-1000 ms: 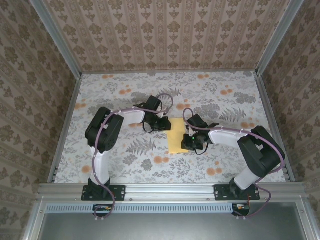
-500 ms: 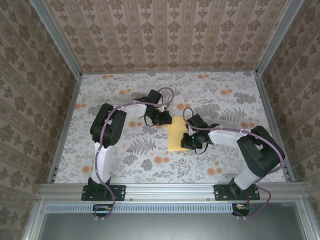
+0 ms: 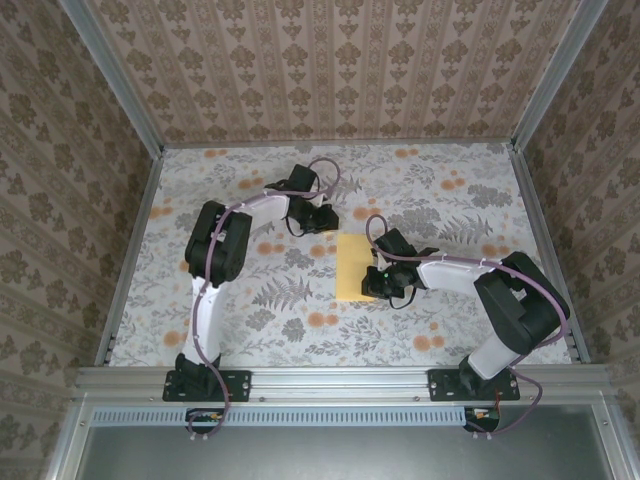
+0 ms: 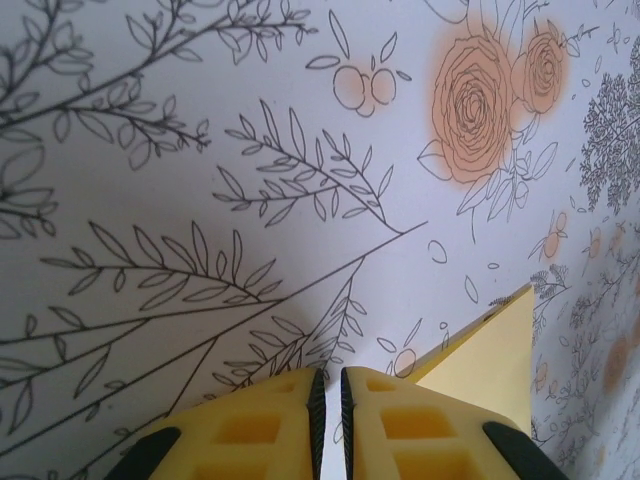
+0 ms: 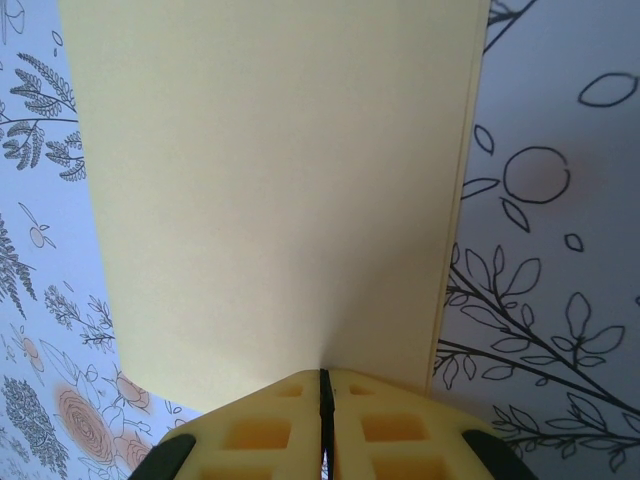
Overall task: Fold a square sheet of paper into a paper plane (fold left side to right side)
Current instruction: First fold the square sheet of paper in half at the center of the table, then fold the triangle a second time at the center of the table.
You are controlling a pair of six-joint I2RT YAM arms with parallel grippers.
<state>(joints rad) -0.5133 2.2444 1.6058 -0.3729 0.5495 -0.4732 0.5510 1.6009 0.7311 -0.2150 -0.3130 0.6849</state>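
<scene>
Floral cloth (image 3: 250,290) bears the folded sheet of paper (image 3: 352,262) mid-frame. Our right gripper (image 5: 322,378) pinches its edge; our left gripper (image 4: 328,385) moves, nearly closed, empty.

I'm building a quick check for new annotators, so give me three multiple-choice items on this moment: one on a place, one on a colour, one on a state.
1. Which gripper's tips are over the paper?
A the left gripper
B the right gripper
C both

2. What colour is the paper?
A yellow
B white
C blue

3. What state is the paper in?
A crumpled
B a flat, unfolded square
C folded into a tall rectangle

Answers:
1 B: its shut tips sit at the paper's edge, while the left gripper's are over the cloth beside a corner.
2 A: it is plain yellow.
3 C: the right wrist view shows two layered edges along one side.
</scene>
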